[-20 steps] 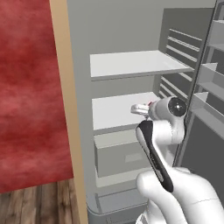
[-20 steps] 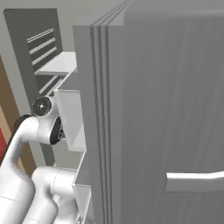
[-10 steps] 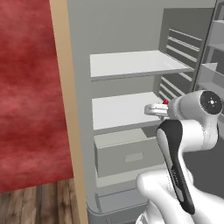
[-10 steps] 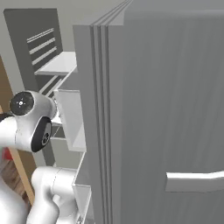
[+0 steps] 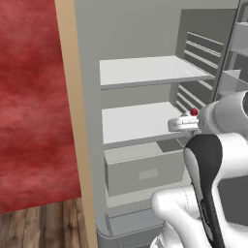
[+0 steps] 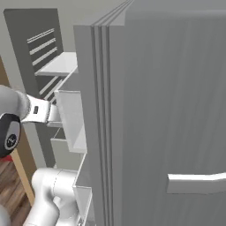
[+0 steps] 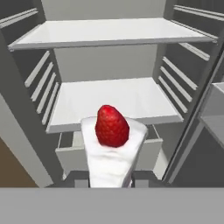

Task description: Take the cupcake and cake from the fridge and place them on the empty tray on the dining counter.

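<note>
Between the dark fingertips of the two-finger gripper [image 7: 111, 177] sits the pale wedge-shaped cake [image 7: 113, 151] w/ red top, jaws part-closed on it. Cake is held in front of the open grey fridge [image 7: 109, 65], above its white mid shelf [image 7: 116, 98].

Some things are hidden or cut off

In the hand view, the bottom of the cake [image 7: 111, 148] is cut off low in the middle, so the end effector [image 7: 111, 181] fingertips barely show. In the left base view, the cake's pale body and red top show at middle right. The fridge [image 6: 167, 110] door runs off the right edge.
</note>
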You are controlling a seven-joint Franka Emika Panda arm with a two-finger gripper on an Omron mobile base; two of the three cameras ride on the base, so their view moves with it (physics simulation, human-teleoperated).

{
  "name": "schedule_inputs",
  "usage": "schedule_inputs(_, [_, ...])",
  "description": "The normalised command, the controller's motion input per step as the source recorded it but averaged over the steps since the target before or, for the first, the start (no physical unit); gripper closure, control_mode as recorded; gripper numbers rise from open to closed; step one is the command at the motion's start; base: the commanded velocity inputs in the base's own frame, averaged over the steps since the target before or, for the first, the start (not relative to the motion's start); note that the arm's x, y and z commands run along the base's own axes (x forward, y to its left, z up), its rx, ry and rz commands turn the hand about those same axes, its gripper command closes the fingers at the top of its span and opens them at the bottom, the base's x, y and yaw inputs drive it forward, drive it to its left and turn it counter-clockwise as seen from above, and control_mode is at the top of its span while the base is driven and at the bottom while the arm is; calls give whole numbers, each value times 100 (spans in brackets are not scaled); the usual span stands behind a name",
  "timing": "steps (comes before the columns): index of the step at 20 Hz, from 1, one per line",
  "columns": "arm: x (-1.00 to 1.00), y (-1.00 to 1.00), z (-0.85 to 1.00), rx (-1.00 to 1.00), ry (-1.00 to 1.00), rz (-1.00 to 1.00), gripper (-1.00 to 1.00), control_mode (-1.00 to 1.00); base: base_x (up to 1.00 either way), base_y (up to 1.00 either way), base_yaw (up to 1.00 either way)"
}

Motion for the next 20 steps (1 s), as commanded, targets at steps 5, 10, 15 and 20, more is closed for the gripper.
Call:
schedule_inputs(5, [-90, 3, 7, -1, -13, 14, 100, -100, 0, 0, 0])
schedule_inputs(10, [-20, 2, 1, 0, -2, 3, 100, 100, -80, 12, 13])
schedule_inputs(15, [0, 0, 0, 0, 0, 0, 100, 100, -91, 77, 7])
schedule_inputs(20, [0, 0, 0, 0, 0, 0, 100, 100, -66, 99, 0])
